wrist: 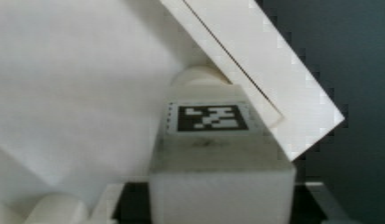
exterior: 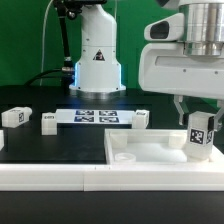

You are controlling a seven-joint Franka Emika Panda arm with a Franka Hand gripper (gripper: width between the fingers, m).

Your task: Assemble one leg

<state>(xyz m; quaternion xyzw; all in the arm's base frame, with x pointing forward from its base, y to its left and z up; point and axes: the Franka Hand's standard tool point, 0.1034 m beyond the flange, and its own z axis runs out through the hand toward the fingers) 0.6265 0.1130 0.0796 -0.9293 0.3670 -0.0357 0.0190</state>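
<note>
Leg held over white panel
Fingers of the gripper clamped the upright leg at the panel's corner, on the exterior view's right.

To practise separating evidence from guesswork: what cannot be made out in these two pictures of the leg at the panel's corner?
- Exterior view: whether the leg sits in a socket of the panel; the join is too small to see.
- Wrist view: the socket itself, covered by the leg.
- Exterior view: the tag pattern on the loose piece at the far left, too small.
- Exterior view: the arm's upper part, cut off by the top edge.
</note>
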